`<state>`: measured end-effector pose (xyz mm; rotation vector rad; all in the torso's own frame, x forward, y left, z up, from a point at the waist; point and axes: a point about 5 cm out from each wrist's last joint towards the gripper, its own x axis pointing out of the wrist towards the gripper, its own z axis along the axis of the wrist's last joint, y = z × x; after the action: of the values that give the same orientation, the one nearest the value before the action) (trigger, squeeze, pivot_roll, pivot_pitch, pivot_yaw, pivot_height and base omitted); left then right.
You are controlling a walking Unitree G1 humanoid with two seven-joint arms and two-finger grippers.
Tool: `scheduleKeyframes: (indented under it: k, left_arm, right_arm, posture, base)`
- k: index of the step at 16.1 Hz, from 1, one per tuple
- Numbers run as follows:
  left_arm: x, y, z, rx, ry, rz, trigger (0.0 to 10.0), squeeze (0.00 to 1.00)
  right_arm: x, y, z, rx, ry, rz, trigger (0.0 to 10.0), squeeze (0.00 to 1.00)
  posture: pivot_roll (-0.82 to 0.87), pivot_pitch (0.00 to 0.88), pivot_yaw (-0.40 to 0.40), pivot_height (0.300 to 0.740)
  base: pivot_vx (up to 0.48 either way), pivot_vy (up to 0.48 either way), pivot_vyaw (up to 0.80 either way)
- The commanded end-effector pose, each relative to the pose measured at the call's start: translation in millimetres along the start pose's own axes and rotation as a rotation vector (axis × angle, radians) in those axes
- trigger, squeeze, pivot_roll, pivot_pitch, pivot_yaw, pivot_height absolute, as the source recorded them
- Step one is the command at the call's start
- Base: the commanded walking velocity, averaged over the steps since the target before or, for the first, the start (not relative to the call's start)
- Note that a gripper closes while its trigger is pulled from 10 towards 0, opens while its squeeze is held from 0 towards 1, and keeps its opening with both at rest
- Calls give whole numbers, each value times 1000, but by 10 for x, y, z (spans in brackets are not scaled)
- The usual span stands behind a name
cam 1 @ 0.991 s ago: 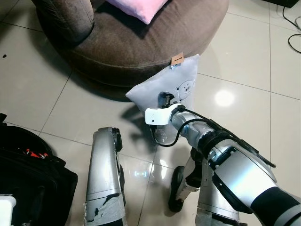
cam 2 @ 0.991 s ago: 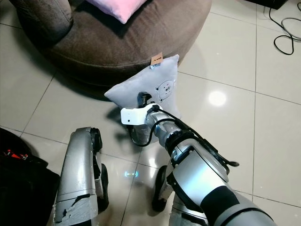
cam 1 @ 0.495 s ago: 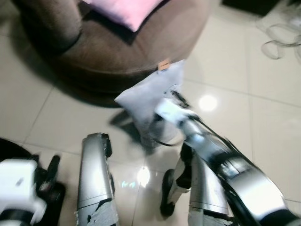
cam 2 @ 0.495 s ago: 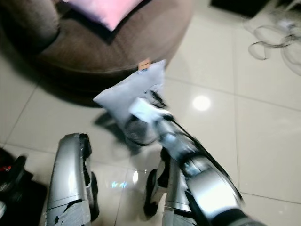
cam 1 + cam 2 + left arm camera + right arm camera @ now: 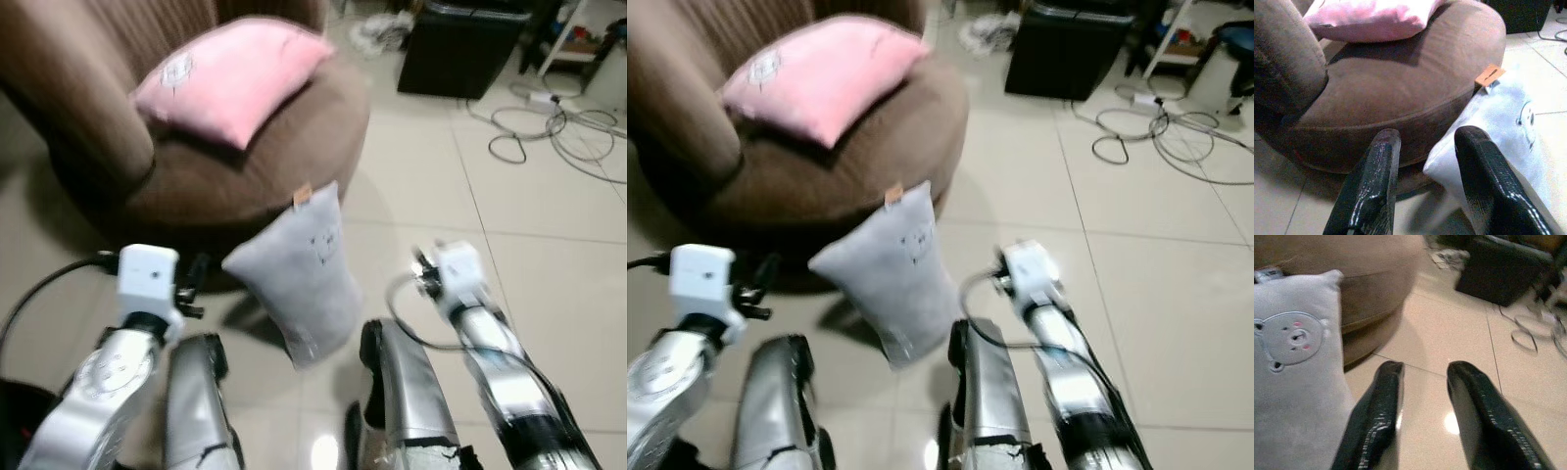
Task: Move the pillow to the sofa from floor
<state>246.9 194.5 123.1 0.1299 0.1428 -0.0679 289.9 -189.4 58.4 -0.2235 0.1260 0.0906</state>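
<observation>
While the grey pillow (image 5: 299,269) leans on the sofa (image 5: 245,166), both claws are spread and empty; it should be pinched from both sides by the left claw (image 5: 1425,161) and right claw (image 5: 1422,382), then lifted.

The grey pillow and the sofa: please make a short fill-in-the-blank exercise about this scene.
1. The grey pillow leans against the front of the brown ____.
2. On the sofa seat lies a ____ pillow.
3. The embroidered face on the grey pillow is a ____.
4. The right tool has its fingers ____, holding nothing.

Missing words: sofa; pink; bear; open
</observation>
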Motion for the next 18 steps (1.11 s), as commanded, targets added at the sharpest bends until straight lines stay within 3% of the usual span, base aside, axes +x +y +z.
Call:
scheduleKeyframes:
  k: [1,2,4,6,7,10,13,18]
  left_arm:
    - [20,-22,-89,-5,30,-12,10000,0]
    - [40,-77,-144,-6,35,-28,10000,0]
    - [50,-97,-145,-11,23,-28,10000,0]
    - [81,-61,-179,-17,18,-14,10000,0]
    - [139,-72,-216,-31,10,-13,10000,0]
    - [225,-189,-244,-69,-10,-6,10000,0]
    - [236,-216,-293,-54,-6,6,10000,0]
    - [252,-183,-327,-20,-8,0,10000,0]
  right_arm:
    - [-79,-91,35,39,-2,-27,0,0]
    - [-192,-150,76,110,9,-27,0,0]
    - [-243,-168,96,178,35,20,0,0]
    - [-244,-152,59,173,65,7,0,0]
    - [-250,-104,36,149,128,0,10000,0]
    - [-284,43,57,191,152,37,10000,0]
    - [-214,233,74,154,160,102,10000,0]
    - [-154,245,27,152,191,91,10000,0]
  posture:
    - [-7,11,9,464]
    - [-27,0,19,464]
    - [-27,0,33,464]
    - [-46,0,26,464]
    - [-59,0,23,464]
    - [-44,0,17,469]
    - [-24,0,9,499]
    - [5,0,2,539]
  base:
    - [0,0,0]
    - [0,0,0]
    - [0,0,0]
    - [0,0,0]
    - [0,0,0]
    - [0,0,0]
    - [0,0,0]
    - [0,0,0]
